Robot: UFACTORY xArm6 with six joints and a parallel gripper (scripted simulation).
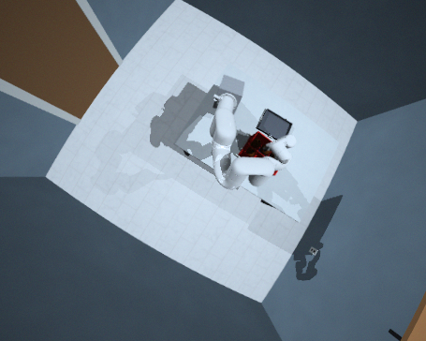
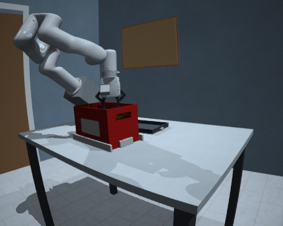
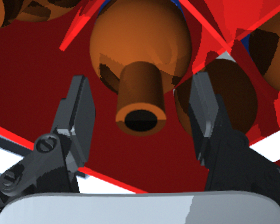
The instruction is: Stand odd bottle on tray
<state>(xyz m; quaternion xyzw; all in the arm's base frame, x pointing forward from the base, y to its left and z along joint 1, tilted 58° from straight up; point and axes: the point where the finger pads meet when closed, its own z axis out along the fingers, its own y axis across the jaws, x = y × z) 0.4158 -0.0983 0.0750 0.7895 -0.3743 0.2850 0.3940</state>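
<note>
The red crate (image 1: 263, 136) (image 2: 122, 133) (image 3: 41, 90) stands on the table and holds brown bottles. One bottle (image 3: 141, 40) is central in the wrist view, its open mouth facing the camera. My gripper (image 2: 111, 105) (image 3: 140, 91) is open at the crate's top, one finger on each side of that bottle's neck, with a gap on both sides. A darker bottle (image 3: 236, 95) is partly behind the right finger. Parts of others show at the right edge and top left. Neck thicknesses cannot be compared here. The dark tray (image 1: 275, 125) (image 2: 149, 130) lies beside the crate, with no bottle visible on it.
Pale low strips (image 2: 93, 143) stand on the table (image 2: 208, 149) along the crate's base. Red dividers (image 3: 78, 30) run between the bottles. The crate walls rise around the fingers. The arm (image 1: 253, 166) (image 2: 74, 41) reaches over the crate.
</note>
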